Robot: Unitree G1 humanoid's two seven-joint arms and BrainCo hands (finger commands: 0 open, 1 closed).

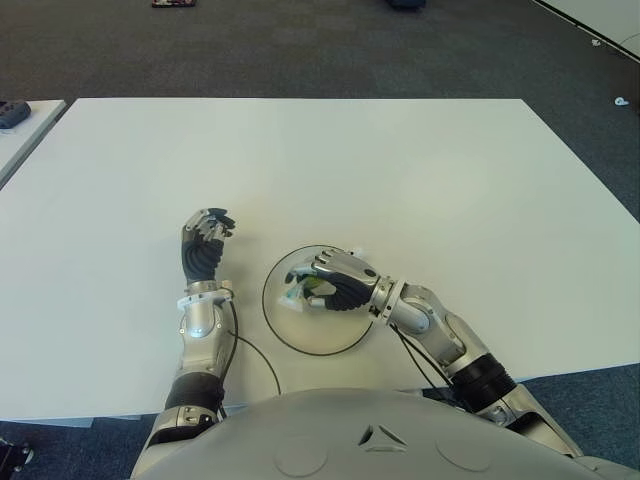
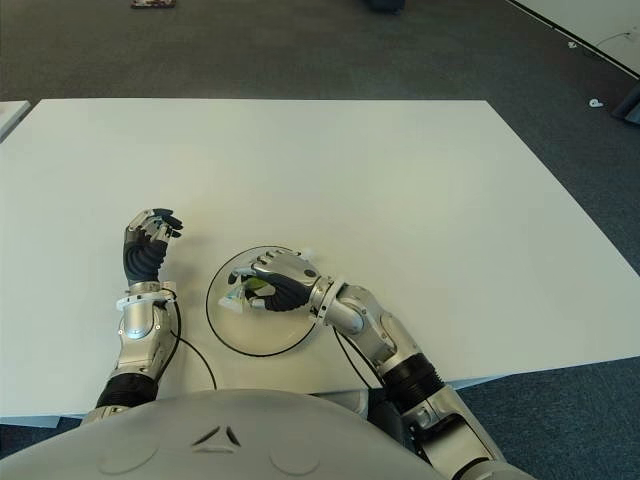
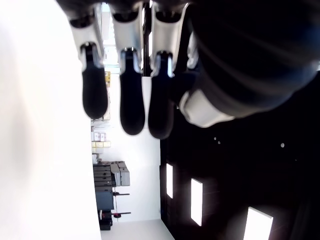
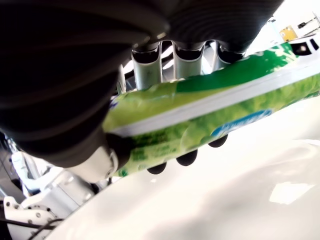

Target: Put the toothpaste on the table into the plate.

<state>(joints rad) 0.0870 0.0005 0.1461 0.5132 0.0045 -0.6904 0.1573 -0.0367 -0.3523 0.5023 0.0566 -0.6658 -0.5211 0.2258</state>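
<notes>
Dark carpet surrounds a broad white table [image 1: 400,170]; robot stands at the near edge, looking down; plate [image 1: 282,328], white with a dark rim, sits close to the torso, roughly at centre.

Right hand [image 1: 338,281] hangs over the plate's middle, palm down; right wrist view shows its fingers [image 4: 187,55] curled round a green-and-white toothpaste [image 4: 210,117] tube, thumb on the other side; grip is loosening. Tube end pokes out past the knuckles toward the robot's left in the eye views, above the plate's inner surface; whether it touches the plate cannot be told.

Left hand [image 1: 204,245] shows just left of the plate, over the table; fingers bent loosely, nothing in them; idle.

Step in hand, by my reading: the placing itself; carry appears done, since the tube sits within the rim's outline. Task nearly complete.

Next move likely calls for a small descent until the tube rests on the plate, then spreading the fingers further and lifting straight up; risk is the tube clinging to a finger or rolling toward the rim on release.
</notes>
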